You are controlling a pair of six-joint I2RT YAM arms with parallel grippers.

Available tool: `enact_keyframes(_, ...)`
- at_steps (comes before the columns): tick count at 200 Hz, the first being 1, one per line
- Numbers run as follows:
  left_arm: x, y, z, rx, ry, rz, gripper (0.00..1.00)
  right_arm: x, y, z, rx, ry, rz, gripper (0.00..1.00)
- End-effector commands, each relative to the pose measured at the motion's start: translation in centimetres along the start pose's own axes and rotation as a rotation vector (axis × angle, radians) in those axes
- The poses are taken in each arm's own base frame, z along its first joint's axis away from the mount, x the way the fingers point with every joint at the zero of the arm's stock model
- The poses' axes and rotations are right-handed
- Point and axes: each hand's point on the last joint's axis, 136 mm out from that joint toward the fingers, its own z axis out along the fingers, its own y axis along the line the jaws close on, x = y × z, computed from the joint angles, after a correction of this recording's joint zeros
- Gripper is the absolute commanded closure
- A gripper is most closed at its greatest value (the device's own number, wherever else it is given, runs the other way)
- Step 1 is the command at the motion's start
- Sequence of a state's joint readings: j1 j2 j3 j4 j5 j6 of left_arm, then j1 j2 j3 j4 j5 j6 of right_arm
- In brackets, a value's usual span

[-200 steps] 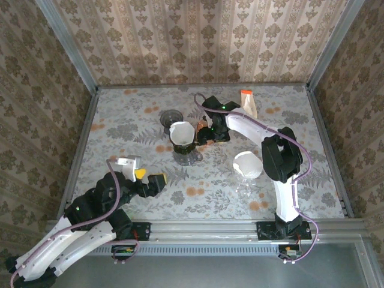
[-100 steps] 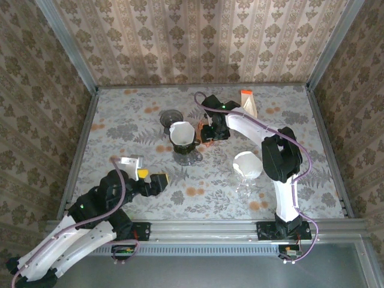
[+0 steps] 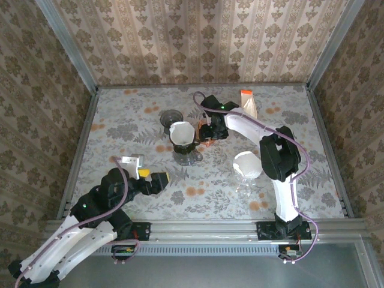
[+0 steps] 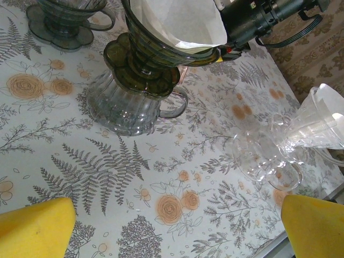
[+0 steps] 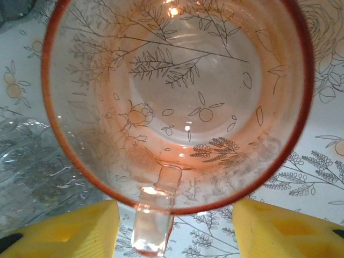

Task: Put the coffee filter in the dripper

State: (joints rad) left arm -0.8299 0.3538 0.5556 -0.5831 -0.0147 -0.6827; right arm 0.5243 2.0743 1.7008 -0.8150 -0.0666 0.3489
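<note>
A white coffee filter (image 3: 181, 132) sits inside a dark glass dripper (image 4: 156, 51), which stands on a ribbed glass server (image 4: 126, 105) mid-table. In the left wrist view the filter (image 4: 177, 21) rises above the dripper's rim. My right gripper (image 3: 207, 133) hangs just right of that dripper, over a pink glass cup (image 5: 177, 102). Its yellow fingers (image 5: 64, 231) stand apart on either side of the cup's handle (image 5: 156, 226), with a gap on each side. My left gripper (image 3: 150, 177) is raised at the near left, open and holding nothing, its yellow fingertips (image 4: 35, 226) wide apart.
A second dark dripper (image 3: 172, 118) stands behind the first. A clear dripper with its own filter (image 3: 247, 165) rests on a clear glass (image 4: 266, 158) at centre right. An orange-and-white filter pack (image 3: 249, 103) stands at the back. Metal rails edge the table.
My right gripper's fingers have drawn closer together around the pink cup's handle. The left arm has shifted slightly; its gripper stays wide open.
</note>
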Motion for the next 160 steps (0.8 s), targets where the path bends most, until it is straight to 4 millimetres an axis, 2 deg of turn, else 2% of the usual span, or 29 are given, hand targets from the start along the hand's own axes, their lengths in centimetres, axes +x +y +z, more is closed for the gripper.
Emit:
enact_keyframes(1, 0.1, -0.2, 0.2, 0.016, 0.005, -0.023, 0.0, 0.4, -0.2, 0.8, 0.016, 0.024, 0.004, 0.47)
enact_keyframes(50, 0.1, -0.1, 0.1, 0.02, 0.004, -0.03, 0.0, -0.2, -0.2, 0.2, 0.02, -0.009, -0.005, 0.74)
enact_keyframes(77, 0.0, -0.2, 0.0, 0.022, 0.0, -0.03, 0.0, -0.6, -0.4, -0.6, 0.033, -0.039, -0.004, 0.84)
enact_keyframes(100, -0.2, -0.3, -0.2, 0.028, -0.006, -0.027, 0.0, -1.1, -1.0, -1.7, 0.06, -0.084, -0.004, 0.88)
enact_keyframes(132, -0.3, -0.3, -0.3, 0.025, -0.008, -0.024, 0.0, -2.4, -1.5, -5.2, 0.093, -0.183, -0.004, 0.91)
enact_keyframes(160, -0.2, -0.2, -0.3, 0.022, -0.008, -0.03, 0.0, -3.6, -1.9, -10.1, 0.108, -0.298, 0.02, 0.92)
